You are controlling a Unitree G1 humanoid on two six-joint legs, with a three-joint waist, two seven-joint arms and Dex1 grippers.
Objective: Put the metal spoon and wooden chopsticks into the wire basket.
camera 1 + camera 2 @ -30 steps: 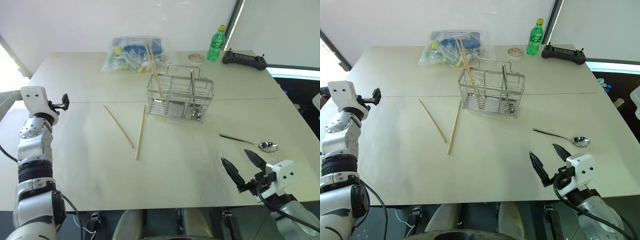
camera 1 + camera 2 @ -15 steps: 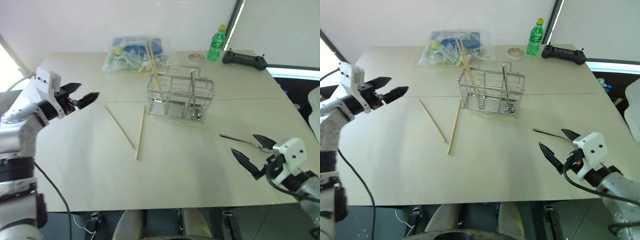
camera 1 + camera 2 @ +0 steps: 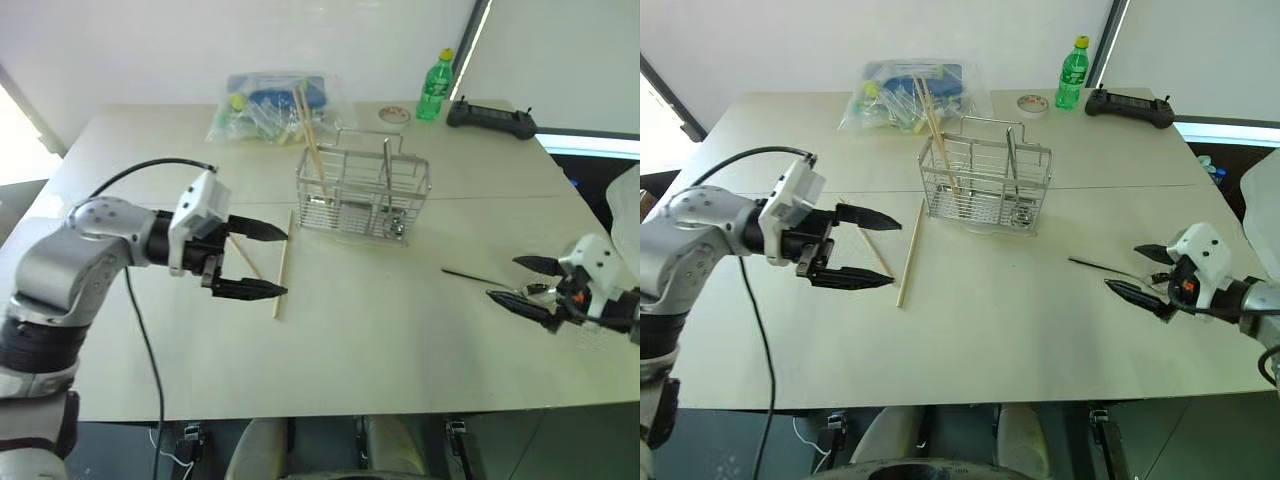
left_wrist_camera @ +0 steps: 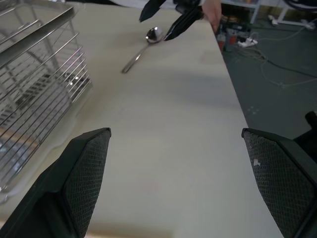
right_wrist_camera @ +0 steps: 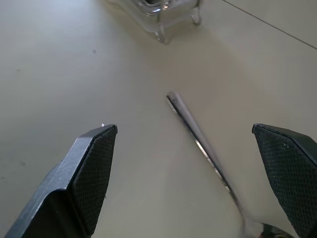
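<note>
both arms have swung in since a second ago: the left gripper (image 3: 262, 261) has come from the bench's left edge to hover over the two loose wooden chopsticks (image 3: 281, 265), and the right gripper (image 3: 522, 282) has pushed out from the near edge to the metal spoon (image 3: 470, 277). each gripper has its fingers spread wide and holds nothing.

wire basket (image 3: 362, 192) stands upright mid-bench and serves as the landmark. two more chopsticks already lean inside its left compartment, tips poking above the rim, and a metal utensil stands in its right part. the two loose chopsticks lie flat just left of and nearer than the basket, forming a narrow v. the spoon lies flat to the basket's right and nearer, handle pointing back toward the basket, its bowl between the right gripper's fingers as seen from the left wrist view.

judging by this, each arm is lining up on the piece nearest it, fingers wide to straddle thin, flat items.

behind the basket sit a clear plastic bag (image 3: 262, 108) and a green bottle (image 3: 433, 87).
</note>
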